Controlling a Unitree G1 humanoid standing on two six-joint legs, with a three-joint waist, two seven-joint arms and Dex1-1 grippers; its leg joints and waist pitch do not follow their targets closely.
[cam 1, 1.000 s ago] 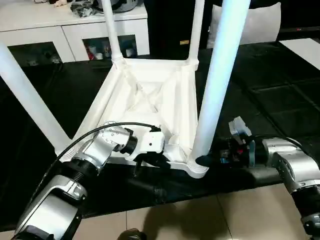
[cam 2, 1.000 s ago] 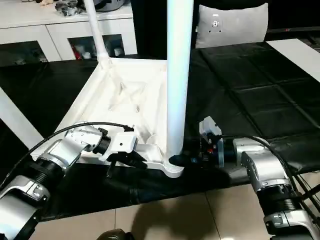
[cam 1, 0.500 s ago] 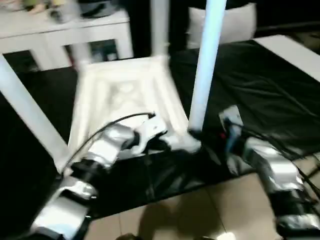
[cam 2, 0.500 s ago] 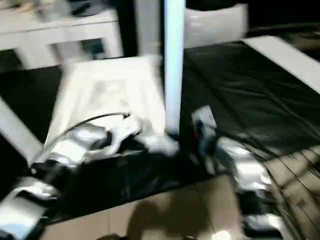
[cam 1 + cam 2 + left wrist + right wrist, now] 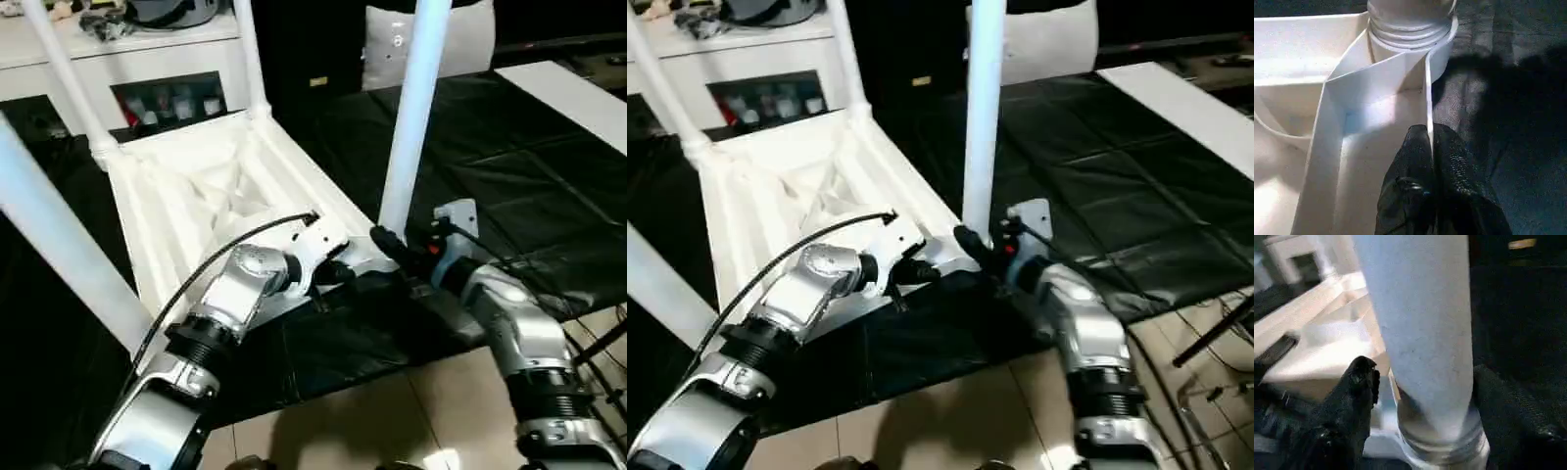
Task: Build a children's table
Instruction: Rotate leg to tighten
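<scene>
White plastic fills the middle left of the head views: the children's table (image 5: 211, 186) lies upside down on a black mat (image 5: 509, 166), its legs rising from the corner sockets. At the upper left a white cabinet (image 5: 147, 59) stands behind it, with small items in its open shelf too blurred to name. Compared with a second ago, the table has swung round on the mat, its near edge now running diagonally toward the lower left. Low and left of centre, the left gripper (image 5: 1431, 161) is pinched tight on the thin rim wall of the top, one black finger on each side, just beside the near corner socket. Right of centre, the right gripper (image 5: 387, 247) straddles the base of the near leg (image 5: 411, 108), its fingers (image 5: 1359, 382) spread wider than before and standing apart from the leg.
</scene>
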